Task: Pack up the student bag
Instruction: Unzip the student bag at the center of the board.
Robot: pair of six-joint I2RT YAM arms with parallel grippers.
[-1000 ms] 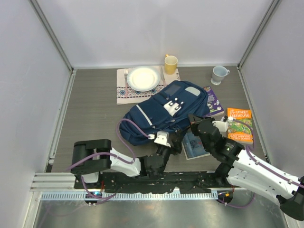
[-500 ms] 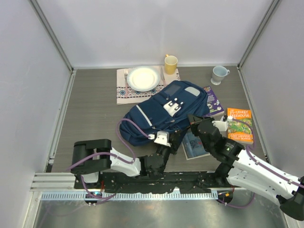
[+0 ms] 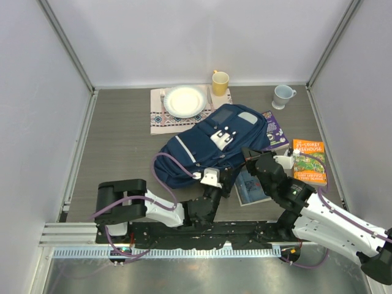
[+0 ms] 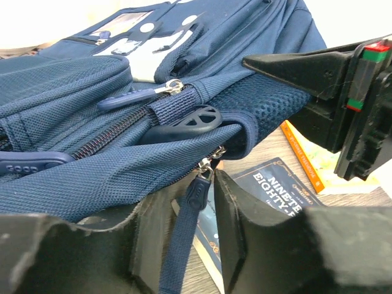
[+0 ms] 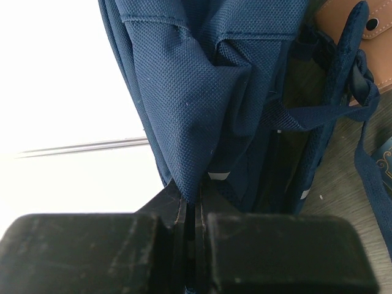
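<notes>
The plate [image 3: 184, 101] sits behind the student bag [image 3: 208, 147], books [image 3: 309, 160] to its right.

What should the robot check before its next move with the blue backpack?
1. Right tool pinching the student bag: ok, shut on a fold of fabric.
2. Zipper pull between the left tool fingers: ok, it hangs in the gap.
3. Left tool closed on the pull: not ok, jaws stand open.
4. Zip opened: not ok, the visible stretch looks closed.
5. Book out of the way: cannot tell, it lies partly under the bag near both tools.
</notes>
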